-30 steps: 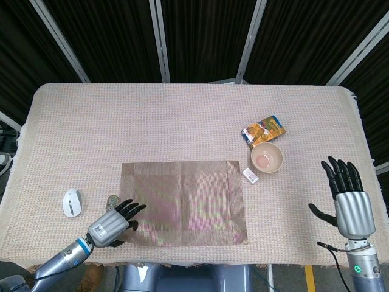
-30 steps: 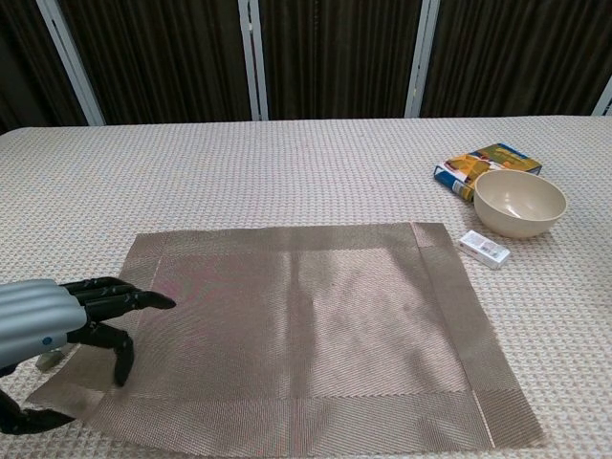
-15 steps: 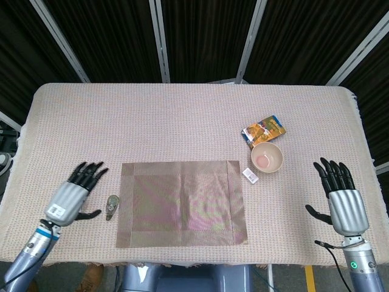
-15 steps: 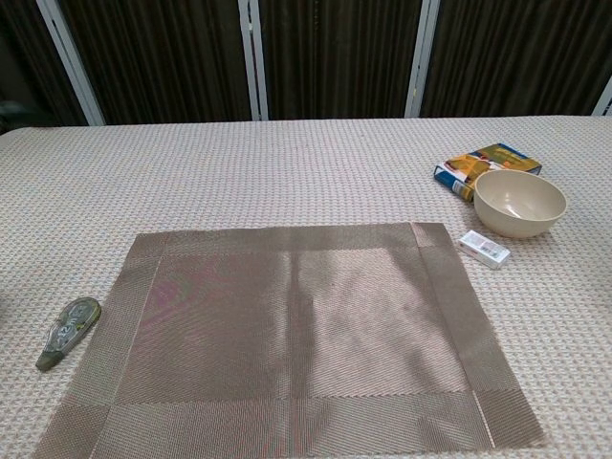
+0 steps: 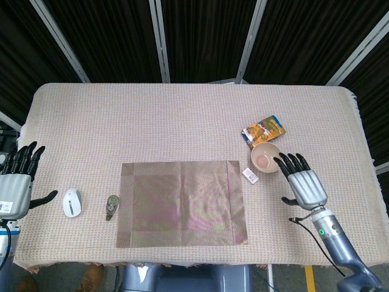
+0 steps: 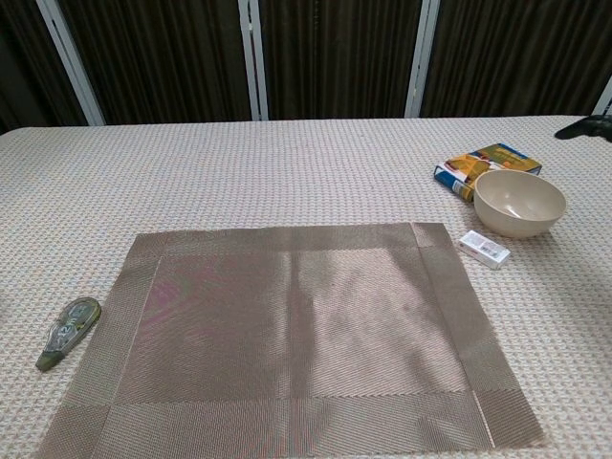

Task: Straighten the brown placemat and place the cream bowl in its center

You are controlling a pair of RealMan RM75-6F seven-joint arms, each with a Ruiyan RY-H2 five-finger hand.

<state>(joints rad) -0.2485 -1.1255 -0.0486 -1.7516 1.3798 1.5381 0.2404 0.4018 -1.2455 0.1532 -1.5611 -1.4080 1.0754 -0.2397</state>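
Lying flat in the lower centre of the head view, the brown woven rectangular placemat (image 5: 183,202) has its edges roughly parallel to the table's near edge and nothing on it. The cream round bowl (image 5: 266,157) stands upright and empty off the mat, right of its upper right corner, on the beige textured tablecloth (image 5: 182,121). A small white rectangular eraser (image 5: 250,175) lies between the bowl and the mat's corner, apart from both. An orange and blue printed packet (image 5: 263,131) lies just above the bowl, touching or nearly touching its rim; which of the two cannot be told. At the right of the frame, the right hand (image 5: 302,182) is palm down with fingers spread apart and holding nothing, its fingertips (image 5: 283,162) in the air above the bowl's right rim, not touching it. At the far left edge, the left hand (image 5: 14,185) sits with fingers spread and empty, well apart from the mat. Between it and the mat lie a white computer mouse (image 5: 72,202) and a small green-grey correction tape dispenser (image 5: 112,207), the latter just beside the mat's left edge.
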